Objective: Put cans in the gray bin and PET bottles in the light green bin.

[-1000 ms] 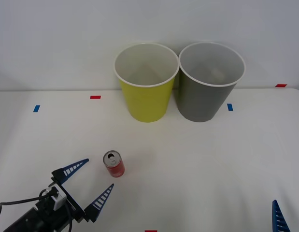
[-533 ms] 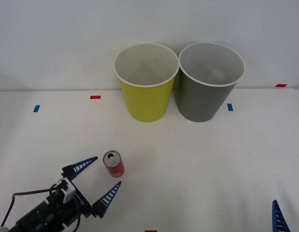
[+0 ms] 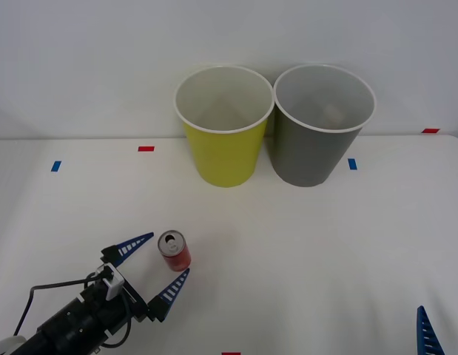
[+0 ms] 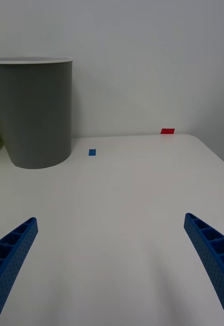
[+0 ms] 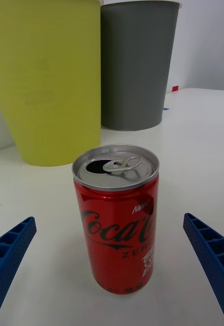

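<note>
— Where is the red can [image 3: 174,251] found?

— It is seen standing upright on the white table [image 3: 302,244], near the front and on the left side. Its silver top with the pull tab is turned up. It is well apart from both bins.

— And where are the bins placed?

— The light green bin [image 3: 223,126] and the gray bin [image 3: 320,124] are set side by side at the back of the table, against the wall. The gray one is on the right.

— What is seen of the left gripper [image 3: 158,265]?

— Its blue fingers are spread wide. The can is framed between the two tips, but it is not touched by them. Nothing is held.

— And the right gripper [image 4: 112,254]?

— It is held up at the front right corner. Its fingers are spread wide too, and only bare table is seen between them.
</note>
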Motion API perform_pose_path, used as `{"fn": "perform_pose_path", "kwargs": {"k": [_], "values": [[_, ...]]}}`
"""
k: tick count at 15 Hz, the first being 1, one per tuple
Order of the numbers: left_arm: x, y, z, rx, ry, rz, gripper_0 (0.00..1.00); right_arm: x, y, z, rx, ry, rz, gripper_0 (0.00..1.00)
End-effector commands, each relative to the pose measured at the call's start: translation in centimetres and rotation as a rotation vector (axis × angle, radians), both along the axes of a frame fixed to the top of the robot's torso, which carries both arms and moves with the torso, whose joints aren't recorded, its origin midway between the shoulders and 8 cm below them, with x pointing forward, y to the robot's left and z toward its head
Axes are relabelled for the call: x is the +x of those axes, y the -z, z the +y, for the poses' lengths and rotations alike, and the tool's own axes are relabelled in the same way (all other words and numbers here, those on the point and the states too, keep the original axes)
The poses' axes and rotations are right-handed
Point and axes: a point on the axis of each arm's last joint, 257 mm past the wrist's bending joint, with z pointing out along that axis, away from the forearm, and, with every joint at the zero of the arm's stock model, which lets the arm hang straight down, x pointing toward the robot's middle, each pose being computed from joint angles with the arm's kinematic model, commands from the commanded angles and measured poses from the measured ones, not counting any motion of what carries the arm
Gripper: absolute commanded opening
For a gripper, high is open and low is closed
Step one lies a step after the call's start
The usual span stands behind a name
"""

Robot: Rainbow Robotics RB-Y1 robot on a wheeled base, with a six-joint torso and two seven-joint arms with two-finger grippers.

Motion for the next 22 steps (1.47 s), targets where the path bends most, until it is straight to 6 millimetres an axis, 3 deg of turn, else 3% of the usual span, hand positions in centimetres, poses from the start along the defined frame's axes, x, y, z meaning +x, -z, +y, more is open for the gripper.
{"fn": "perform_pose_path", "kwargs": {"k": [1, 6, 11, 12, 13, 14, 15, 22], "values": [[1.1, -0.5, -0.6, -0.019, -0.008, -0.006, 1.00, 0.0, 0.0, 0.0, 0.000, 0.000, 0.000, 1.00], [1.6, -0.9, -2.5, -0.054, -0.006, -0.001, 1.00, 0.0, 0.0, 0.0, 0.000, 0.000, 0.000, 1.00], [1.7, -0.9, -2.9, -0.052, -0.002, -0.004, 1.00, 0.0, 0.0, 0.0, 0.000, 0.000, 0.000, 1.00], [1.7, -0.9, -2.9, -0.049, -0.001, -0.004, 0.85, 0.0, 0.0, 0.0, 0.000, 0.000, 0.000, 1.00], [1.7, -0.9, -2.9, -0.048, 0.001, -0.006, 0.40, 0.0, 0.0, 0.0, 0.000, 0.000, 0.000, 1.00], [1.6, -0.9, -3.0, -0.044, 0.004, -0.009, 0.05, 0.0, 0.0, 0.0, 0.000, 0.000, 0.000, 1.00], [1.6, -0.9, -3.0, -0.041, 0.006, -0.011, 0.01, 0.0, 0.0, 0.0, 0.000, 0.000, 0.000, 1.00], [1.2, -0.7, -3.0, -0.023, 0.018, -0.016, 0.00, 0.0, 0.0, 0.0, 0.000, 0.000, 0.000, 1.00]]}}
